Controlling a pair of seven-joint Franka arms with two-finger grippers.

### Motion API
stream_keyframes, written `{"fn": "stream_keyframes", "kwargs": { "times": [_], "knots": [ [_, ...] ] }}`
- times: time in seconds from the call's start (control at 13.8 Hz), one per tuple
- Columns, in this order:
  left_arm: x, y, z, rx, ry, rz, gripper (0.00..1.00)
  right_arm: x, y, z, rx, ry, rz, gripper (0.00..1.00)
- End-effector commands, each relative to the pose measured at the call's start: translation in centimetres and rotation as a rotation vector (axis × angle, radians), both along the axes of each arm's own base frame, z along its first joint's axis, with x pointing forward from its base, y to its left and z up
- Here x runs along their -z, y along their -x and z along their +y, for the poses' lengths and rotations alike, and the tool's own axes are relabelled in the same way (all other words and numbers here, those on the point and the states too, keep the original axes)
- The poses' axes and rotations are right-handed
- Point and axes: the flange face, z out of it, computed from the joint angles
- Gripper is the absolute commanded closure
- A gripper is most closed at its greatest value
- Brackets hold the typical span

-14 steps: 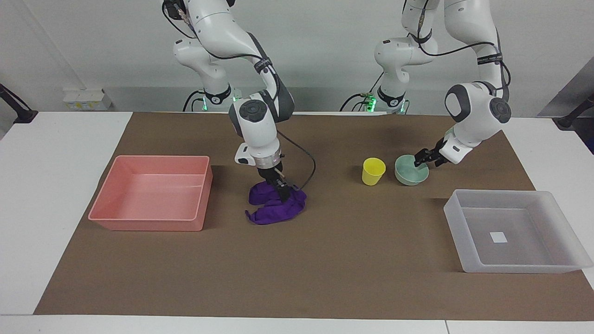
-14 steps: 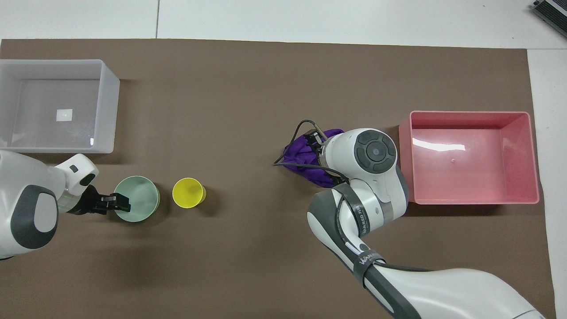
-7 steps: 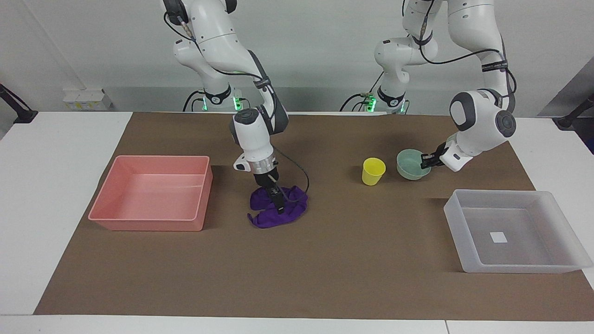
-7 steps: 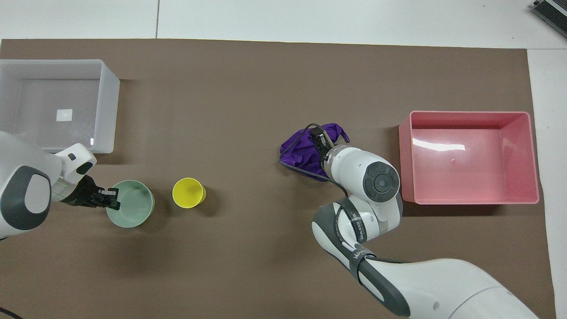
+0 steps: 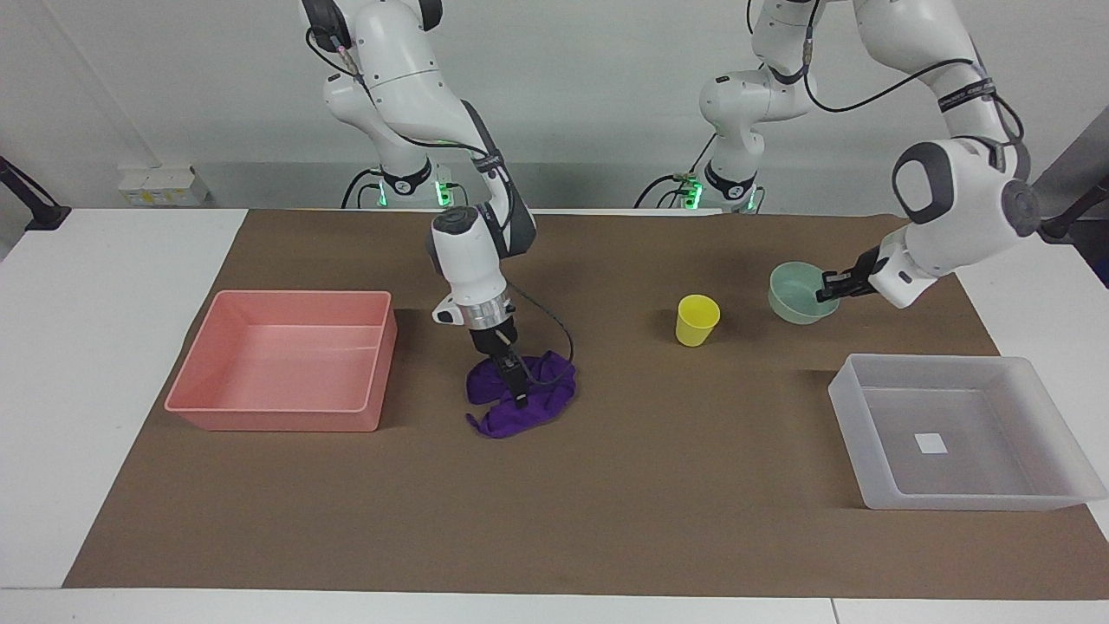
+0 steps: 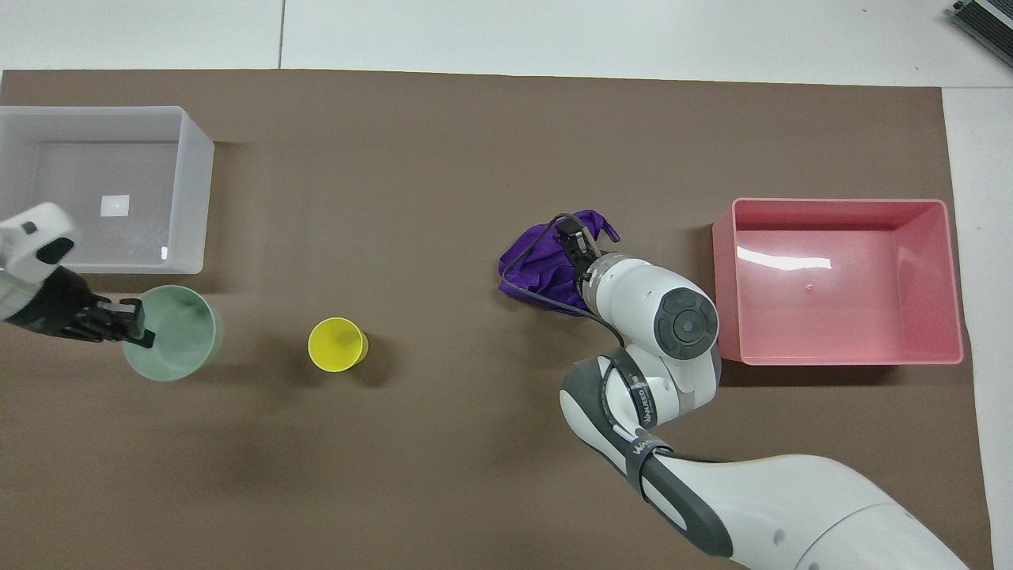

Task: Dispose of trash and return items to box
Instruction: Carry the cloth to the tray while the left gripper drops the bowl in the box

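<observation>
The left gripper [image 5: 832, 287] has its fingers clamped on the rim of the mint-green bowl [image 5: 799, 293] and holds it lifted clear of the brown mat [image 5: 606, 485], over the bare strip of mat between the yellow cup [image 5: 697, 320] and the translucent box [image 5: 957, 431]; from above, the bowl [image 6: 171, 332] hangs just short of the box's [image 6: 194, 190] near wall, toward the left arm's end of the table [image 5: 104, 390]. The yellow cup [image 6: 338, 344] stands upright on the mat, open end up, well apart from the bowl and nearer to the robots than the box. The box sits at the left arm's end of the table with only a small white square [image 5: 931, 444] on its bottom. Toward the middle of the mat the right gripper [image 5: 515, 381] points straight down into the purple rag [image 5: 520, 400], its fingers wide open about the top of the cloth, while the rag [image 6: 542, 265] lies bunched on the mat. A black cable [image 5: 559, 334] loops from the right wrist down beside the rag. The pink tray [image 5: 286, 360] rests at the right arm's end of the table, beside the rag but not touching it, and its inside [image 6: 839, 281] shows nothing but glare.
</observation>
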Motion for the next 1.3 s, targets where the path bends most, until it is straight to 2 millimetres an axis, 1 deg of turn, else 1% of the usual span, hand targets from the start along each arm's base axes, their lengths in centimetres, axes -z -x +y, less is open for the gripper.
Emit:
{"fn": "stream_keyframes", "kwargs": {
  "times": [0.0, 0.07, 0.14, 0.22, 0.29, 0.36, 0.43, 0.51, 0.65, 0.8, 0.87, 0.94, 1.01, 1.09, 1.16, 1.23],
  "knots": [
    [-4.3, -4.9, 4.8, -0.047, -0.001, -0.071, 1.00, 0.5, -0.2, 0.1, -0.003, -0.006, -0.006, 0.49],
    [-3.6, -6.2, 7.0, -0.079, -0.006, -0.086, 1.00, 0.5, -0.2, 0.1, -0.017, 0.001, -0.006, 0.84],
    [-3.2, -7.7, 9.1, -0.109, -0.015, -0.115, 1.00, 0.5, -0.2, 0.1, -0.020, 0.003, -0.007, 1.00],
    [-2.2, -9.8, 10.7, -0.129, -0.037, -0.172, 1.00, 0.4, -0.2, 0.1, -0.019, 0.002, -0.008, 1.00],
    [-0.7, -11.2, 11.6, -0.147, -0.059, -0.217, 1.00, 0.2, -0.2, 0.1, -0.021, 0.003, -0.006, 1.00],
    [0.9, -12.3, 12.1, -0.159, -0.077, -0.261, 1.00, -0.1, -0.2, -0.2, -0.034, 0.018, 0.000, 1.00],
    [3.0, -13.3, 12.3, -0.165, -0.086, -0.280, 1.00, -1.1, -0.4, -0.7, -0.062, 0.038, 0.000, 1.00],
    [4.3, -13.7, 12.6, -0.174, -0.090, -0.288, 1.00, -2.3, -0.7, -1.6, -0.075, 0.053, 0.008, 1.00],
    [7.6, -14.3, 12.2, -0.161, -0.085, -0.254, 1.00, -5.4, -0.9, -3.1, -0.102, 0.076, 0.015, 1.00],
    [10.8, -14.6, 12.0, -0.150, -0.079, -0.225, 1.00, -9.2, -0.7, -4.5, -0.145, 0.101, 0.004, 1.00],
    [11.6, -14.5, 11.8, -0.145, -0.078, -0.211, 1.00, -11.3, -0.7, -6.1, -0.146, 0.113, 0.009, 1.00],
    [11.7, -14.4, 11.8, -0.136, -0.075, -0.209, 0.87, -13.3, -0.2, -7.0, -0.165, 0.127, 0.019, 1.00],
    [11.5, -14.5, 11.7, -0.119, -0.072, -0.215, 0.48, -15.1, 0.4, -7.8, -0.180, 0.140, 0.037, 1.00],
    [10.4, -14.7, 11.5, -0.115, -0.066, -0.235, 0.00, -16.9, 1.0, -8.8, -0.190, 0.150, 0.049, 1.00],
    [9.4, -14.9, 11.1, -0.116, -0.067, -0.254, 0.00, -18.4, 1.3, -10.1, -0.191, 0.159, 0.058, 1.00],
    [6.7, -15.0, 11.0, -0.111, -0.076, -0.291, 0.00, -19.6, 1.4, -11.4, -0.198, 0.169, 0.065, 1.00]
  ]
}}
